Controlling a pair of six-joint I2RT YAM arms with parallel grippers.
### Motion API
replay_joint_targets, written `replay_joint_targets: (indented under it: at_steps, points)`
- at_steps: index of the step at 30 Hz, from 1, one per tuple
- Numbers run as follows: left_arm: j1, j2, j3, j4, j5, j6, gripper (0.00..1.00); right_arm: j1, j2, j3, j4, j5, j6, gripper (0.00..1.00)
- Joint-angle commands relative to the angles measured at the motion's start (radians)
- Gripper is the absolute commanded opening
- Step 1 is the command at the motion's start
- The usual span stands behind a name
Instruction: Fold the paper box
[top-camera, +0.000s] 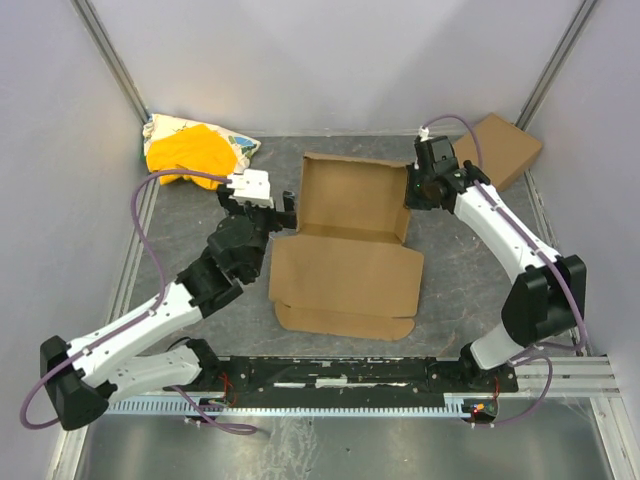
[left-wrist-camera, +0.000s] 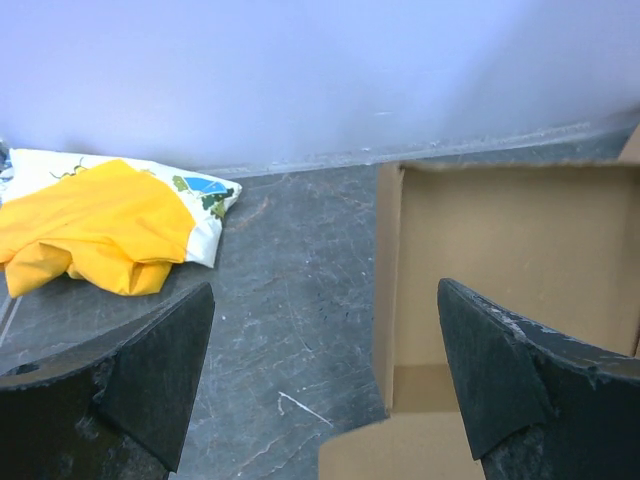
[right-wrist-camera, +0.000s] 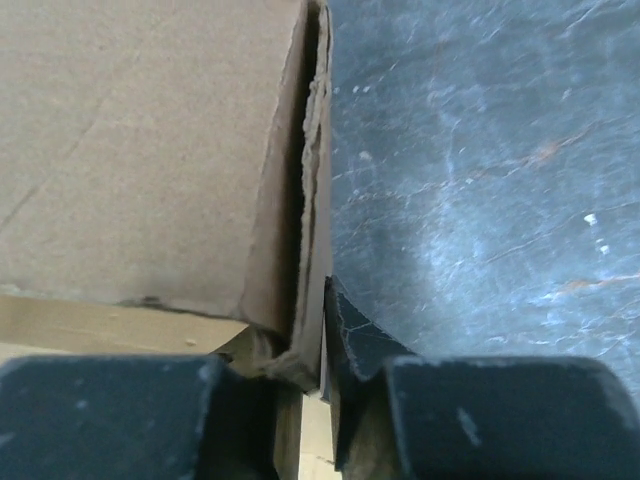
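**Right gripper pinches the paper box; left gripper stands wide**

Close against the right wrist camera, two black fingers close narrowly on the upright right wall of the paper box. The cardboard is squeezed between them, and the dark table shows just outside that wall.

In the middle of the table the paper box lies half formed. Its tray is toward the far edge with the side walls raised. Its lid lies flat toward the near edge, with the tuck flap at the nearest end.

The right arm reaches from the near right corner to the tray's right wall. The left arm stretches in from the near left corner. Its jaws are spread wide and hold nothing, just beside the tray's near-left corner. From the left wrist, the tray's left wall stands ahead, in line with the gap between the fingertips. Whether a fingertip touches the cardboard I cannot tell.

A yellow-and-white cloth bundle sits at the far left corner, well apart from the box. A second brown box rests at the far right corner.
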Motion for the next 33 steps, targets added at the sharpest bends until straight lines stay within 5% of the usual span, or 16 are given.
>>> replay_joint_targets:
  at_steps: [1, 5, 11, 19, 33]
  points:
    - [-0.006, -0.069, -0.01, -0.03, -0.052, 0.033, 0.99, 0.005, 0.06, 0.085, -0.079, -0.13, 0.025, 0.26]
    - [-0.005, -0.134, -0.06, -0.033, -0.085, 0.067, 0.99, 0.004, 0.108, 0.089, -0.086, -0.211, 0.019, 0.33]
    - [-0.005, -0.203, -0.107, -0.044, -0.106, 0.082, 0.99, 0.005, 0.119, 0.083, -0.123, -0.148, -0.073, 0.57]
    - [-0.006, -0.204, -0.157, -0.026, -0.114, 0.109, 0.99, 0.005, 0.137, 0.153, -0.115, -0.109, -0.203, 0.57]
    - [-0.004, -0.224, -0.196, -0.043, -0.091, 0.083, 0.99, 0.001, 0.585, 0.682, -0.273, 0.092, -0.33, 0.56]
